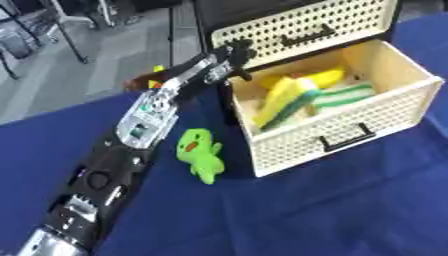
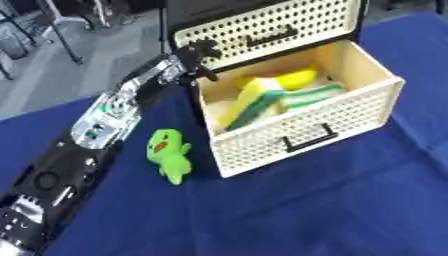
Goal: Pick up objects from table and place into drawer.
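Observation:
A green plush toy (image 1: 201, 154) with an orange mouth lies on the blue tablecloth, just left of the open cream drawer (image 1: 385, 112). Inside the drawer lie a yellow banana-shaped thing (image 1: 322, 77), a yellow and green sponge-like piece (image 1: 282, 100) and a green-and-white striped item (image 1: 348, 94). My left arm stretches from the lower left up past the toy. My left hand (image 1: 231, 56) hovers at the drawer's back left corner, fingers relaxed and holding nothing. No right hand shows.
The drawer belongs to a black cabinet (image 1: 203, 30) with a shut perforated cream drawer (image 1: 297, 25) above it. A small yellow and brown thing (image 1: 154, 76) peeks out behind my left forearm. Blue cloth (image 1: 332, 210) stretches in front of the drawer.

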